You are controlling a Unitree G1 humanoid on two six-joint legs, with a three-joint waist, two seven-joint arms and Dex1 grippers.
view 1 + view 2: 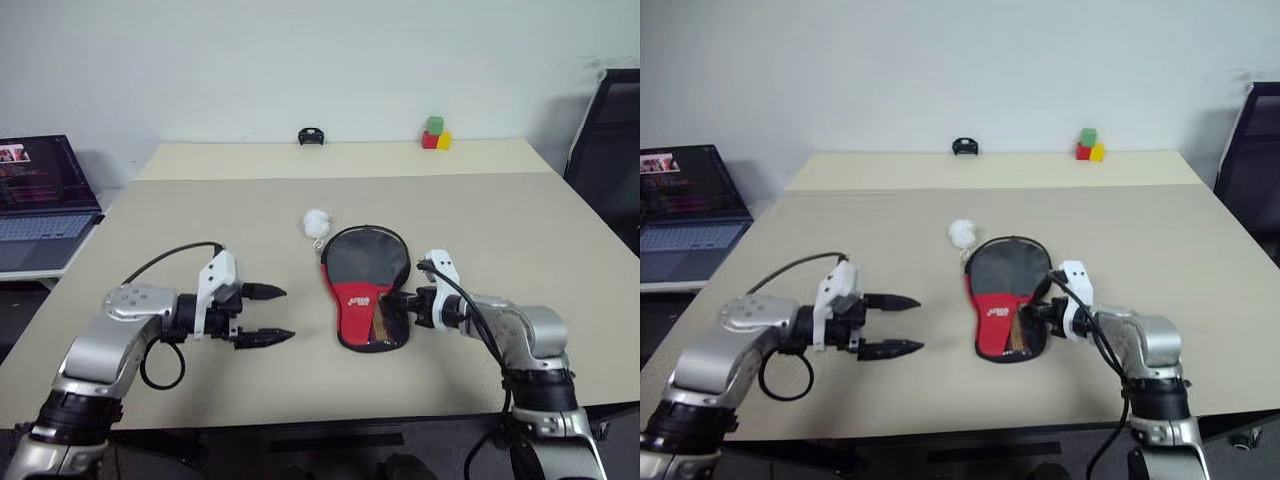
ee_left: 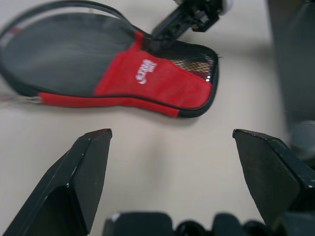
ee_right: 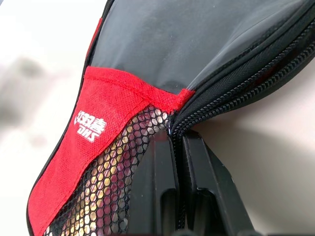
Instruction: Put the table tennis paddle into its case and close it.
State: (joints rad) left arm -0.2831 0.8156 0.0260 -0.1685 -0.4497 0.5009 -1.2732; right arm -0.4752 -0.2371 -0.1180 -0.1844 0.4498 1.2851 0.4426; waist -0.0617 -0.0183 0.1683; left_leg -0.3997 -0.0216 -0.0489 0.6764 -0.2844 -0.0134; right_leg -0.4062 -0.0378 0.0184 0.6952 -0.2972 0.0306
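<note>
case (image 1: 366, 290) lying flat mid-tabletop (image 1: 520, 230), long axis running near-far, round end pointing away, narrow mesh end toward robot | right fingers (image 3: 170, 162) clenching on zipper edge at narrow end | left fingers (image 1: 262, 315) released, hovering left of case | white ball (image 1: 316, 222) sitting just beyond round end

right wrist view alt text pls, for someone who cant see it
The right tool, fingers shut, pinches the zipper edge of the case, a black fabric cover with a red panel bearing white lettering and a mesh pocket. The case lies on a pale table.
</note>
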